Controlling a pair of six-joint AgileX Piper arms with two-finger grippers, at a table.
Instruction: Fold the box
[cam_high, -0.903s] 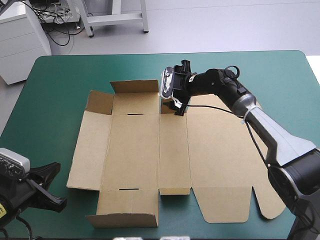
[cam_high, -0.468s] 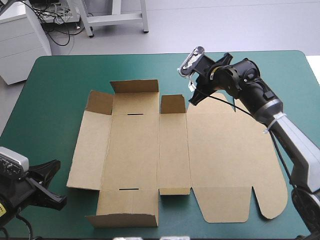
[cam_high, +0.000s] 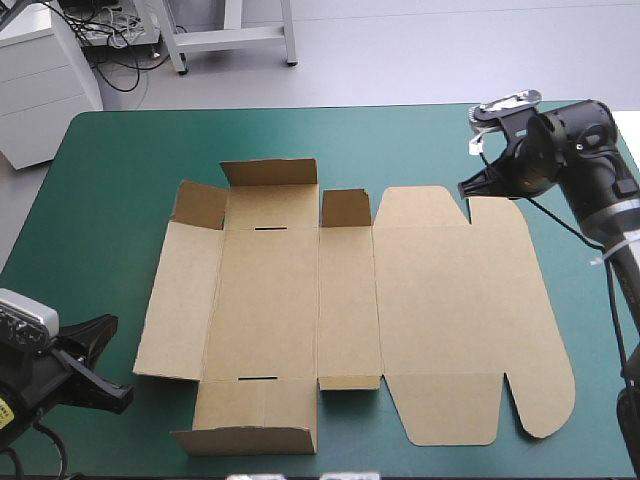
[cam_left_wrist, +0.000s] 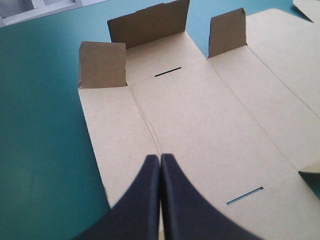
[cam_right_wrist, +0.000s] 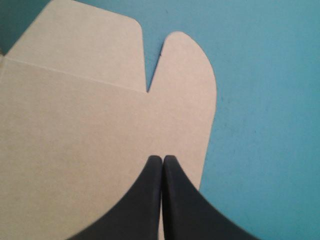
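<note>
Box (cam_high: 400, 300) first, from the high view: spread as a cut brown sheet over the middle of the table (cam_high: 120, 160) with its teal-green cover. Mostly flat, with three flaps raised along the far edge: a small left flap (cam_high: 200, 205), a wide middle flap (cam_high: 268, 172) and a small right flap (cam_high: 345, 208). Ends on the right side in a broad lid panel with rounded tabs. Right gripper (cam_high: 468, 186) at the far right corner of the sheet, black fingers pressed together into one point, just beside the notch between the far tabs. Left gripper (cam_high: 112, 396) near the table's near left corner, apart from the brown board.

Left wrist view: looks along the left gripper (cam_left_wrist: 160, 157), fingers closed into a single arch and pinching nothing. Ahead of it the box (cam_left_wrist: 200, 125), base panel flat, the three flaps upright beyond. Shows a far slot (cam_left_wrist: 168, 72) and a near slot (cam_left_wrist: 244, 196) cut in the board.

Right wrist view: right gripper (cam_right_wrist: 162, 159) likewise pressed together, empty. Hangs over the edge of the box (cam_right_wrist: 75, 130), with a rounded tab (cam_right_wrist: 187, 75) ahead and bare cover alongside.
</note>
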